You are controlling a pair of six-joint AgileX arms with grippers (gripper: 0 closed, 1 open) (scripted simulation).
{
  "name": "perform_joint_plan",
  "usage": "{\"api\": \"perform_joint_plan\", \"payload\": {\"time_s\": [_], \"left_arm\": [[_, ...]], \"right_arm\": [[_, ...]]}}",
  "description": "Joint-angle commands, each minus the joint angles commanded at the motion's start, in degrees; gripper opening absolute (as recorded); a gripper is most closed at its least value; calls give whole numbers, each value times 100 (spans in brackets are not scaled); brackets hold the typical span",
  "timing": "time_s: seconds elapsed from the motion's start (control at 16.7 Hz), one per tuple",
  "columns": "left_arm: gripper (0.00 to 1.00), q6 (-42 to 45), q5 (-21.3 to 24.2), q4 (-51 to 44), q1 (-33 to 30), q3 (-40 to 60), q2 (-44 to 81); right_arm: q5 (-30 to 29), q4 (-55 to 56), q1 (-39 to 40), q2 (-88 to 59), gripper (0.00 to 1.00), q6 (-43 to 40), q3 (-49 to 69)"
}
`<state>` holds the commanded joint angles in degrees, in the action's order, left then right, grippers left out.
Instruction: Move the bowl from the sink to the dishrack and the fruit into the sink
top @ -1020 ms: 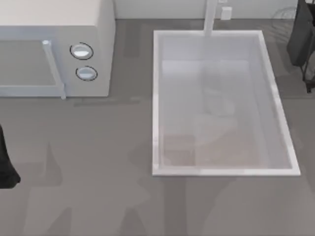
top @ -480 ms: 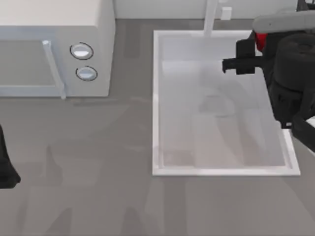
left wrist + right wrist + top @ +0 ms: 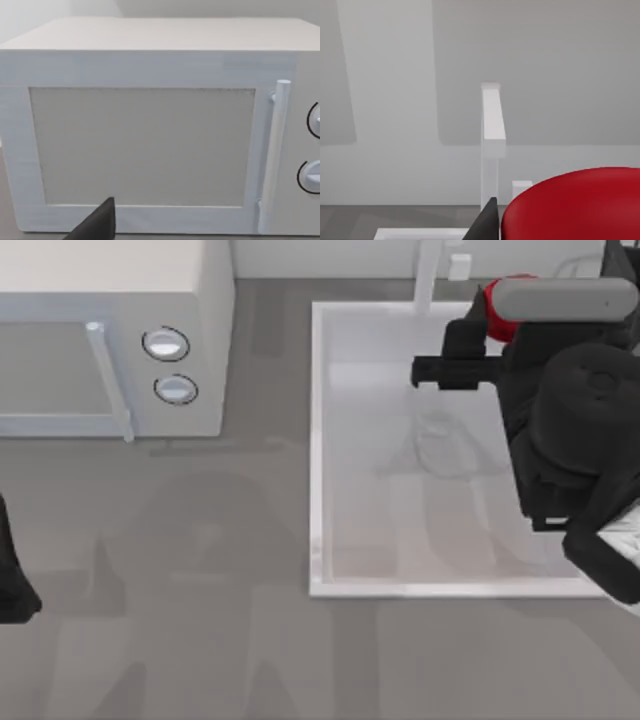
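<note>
We've got our right gripper (image 3: 450, 365) hanging over the far right part of the sink (image 3: 316, 440), and it's carrying the fruit (image 3: 497, 312). From the top view the red lump sits up against the gripper body near the back rim of the basin, and in the right wrist view the fruit (image 3: 575, 205) bulges big and red right next to a dark fingertip, so we read the fingers as closed on it. The faucet post (image 3: 428, 275) stands just beyond, at the back edge.

The worry from here is mostly about the release. If we let go this high, a rounded lump like that could bounce or roll, and since it's hanging close to the back rim it might clip the edge and hop out onto the counter instead of settling in the basin. Swinging too far back could also knock the faucet post. We'd say lower it toward the middle of the basin first.

The basin floor we can see looks bare, and we can't spot the bowl anywhere, so that half seems done, but that's a guess. A few thin wires of the dishrack (image 3: 580, 265) peek out at the top right corner.

Our left arm sits parked at the left edge of the table, facing the microwave (image 3: 150, 125), and we can't tell what its fingers are doing.
</note>
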<state>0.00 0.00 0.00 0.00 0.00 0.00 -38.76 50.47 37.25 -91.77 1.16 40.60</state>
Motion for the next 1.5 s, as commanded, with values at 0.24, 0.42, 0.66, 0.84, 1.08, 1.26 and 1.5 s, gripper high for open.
{"api": "perform_joint_plan", "payload": {"time_s": [0.24,0.42,0.66,0.84,1.08,1.26,1.5], "left_arm": [[100,0,0,0,0,0,0],[100,0,0,0,0,0,0],[100,0,0,0,0,0,0],[100,0,0,0,0,0,0],[100,0,0,0,0,0,0],[100,0,0,0,0,0,0],[100,0,0,0,0,0,0]], "right_arm": [[19,70,-11,-105,0,7,18],[9,648,32,-655,0,3,-38],[-31,2061,56,-1851,0,-16,-216],[-47,3181,39,-2746,0,-27,-387],[-48,4096,0,-3519,0,-26,-553],[-47,4195,-6,-3608,0,-24,-572],[-47,4195,-6,-3608,15,-24,-572]]}}
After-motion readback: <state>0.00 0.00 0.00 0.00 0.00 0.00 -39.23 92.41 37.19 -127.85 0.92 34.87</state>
